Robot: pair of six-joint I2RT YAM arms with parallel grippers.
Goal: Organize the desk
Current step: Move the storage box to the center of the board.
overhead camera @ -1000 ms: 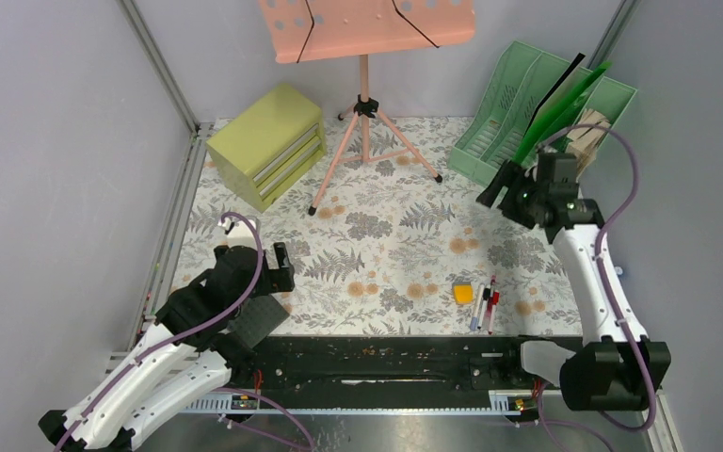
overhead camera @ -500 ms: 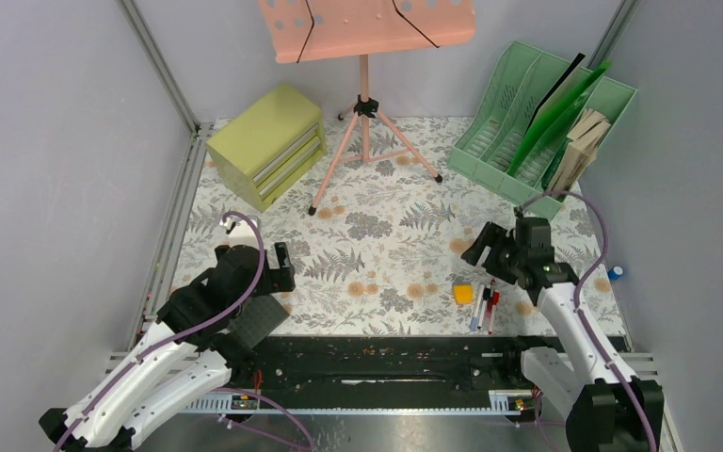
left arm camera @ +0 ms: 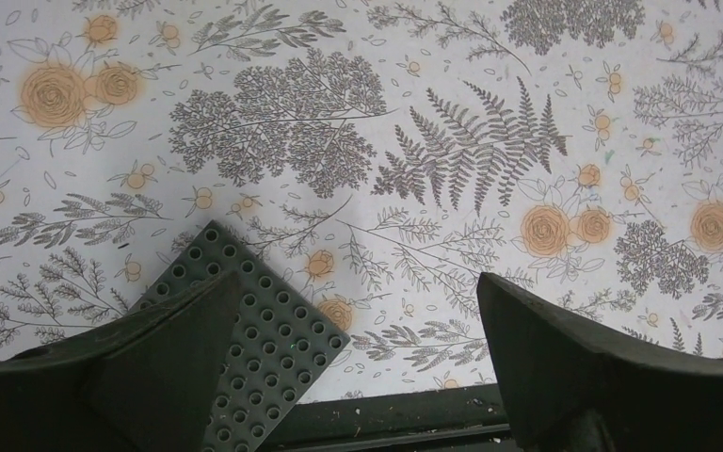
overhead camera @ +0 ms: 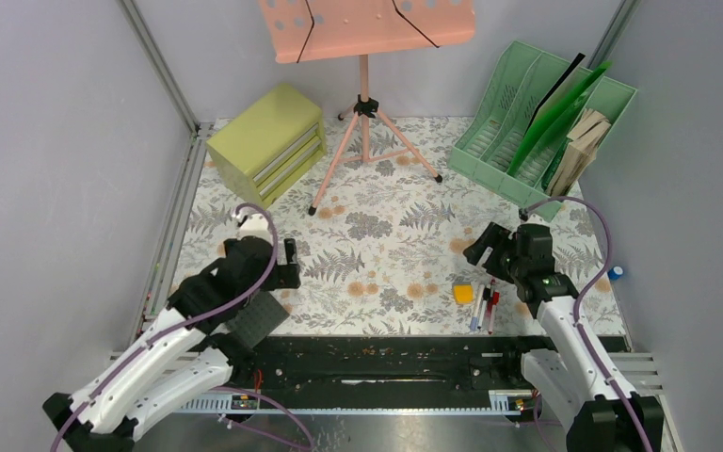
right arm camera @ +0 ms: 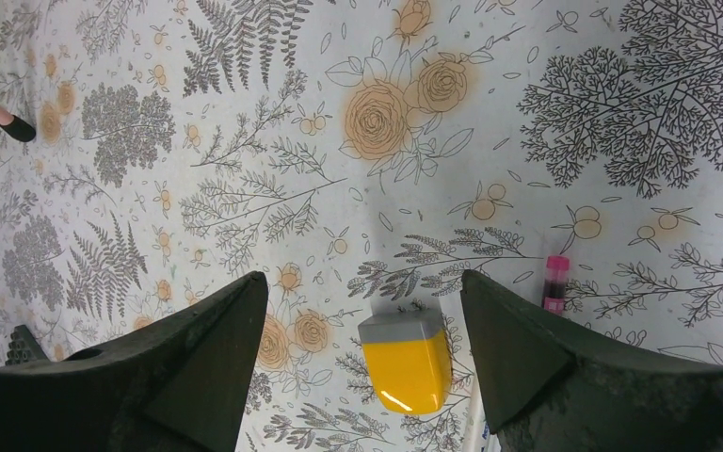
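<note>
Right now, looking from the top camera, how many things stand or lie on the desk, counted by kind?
Drawer cabinet: 1
Music stand: 1
File tray: 1
Grey studded plate: 1
Small yellow block: 1
Pens: 4, as far as the top view shows
Small blue-capped thing at the right edge: 1
Total on the desk: 10
</note>
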